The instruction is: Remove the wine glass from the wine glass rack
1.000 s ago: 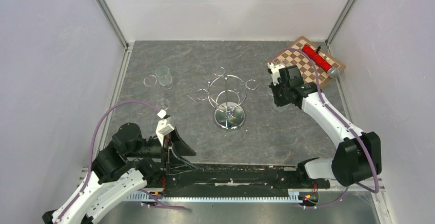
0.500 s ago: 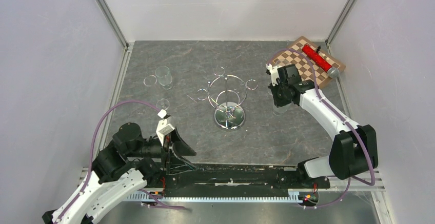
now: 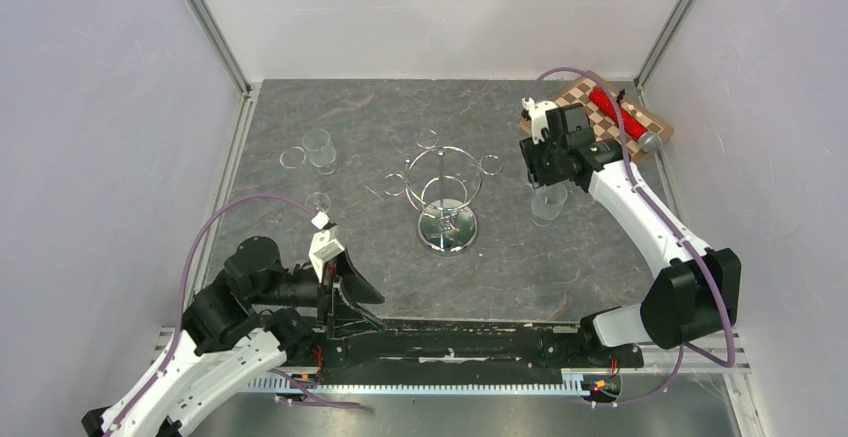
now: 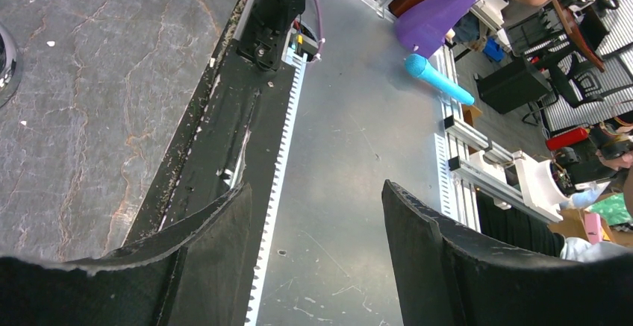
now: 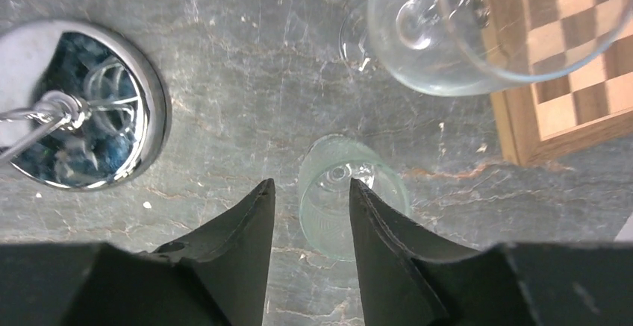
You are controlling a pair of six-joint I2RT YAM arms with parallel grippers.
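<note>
Right gripper (image 5: 312, 184) part open, holding nothing, above one glass (image 5: 328, 195); that glass stands on the table (image 5: 224, 80) right of the rack (image 3: 447, 229), off it and apart; second glass (image 5: 440, 35) stands near, at the edge of one chequered board (image 5: 567, 65); two more glasses (image 3: 320, 147) left of the rack; four glasses counted; left gripper (image 4: 313, 192) wide, empty, over the near rail (image 4: 272, 154).
</note>
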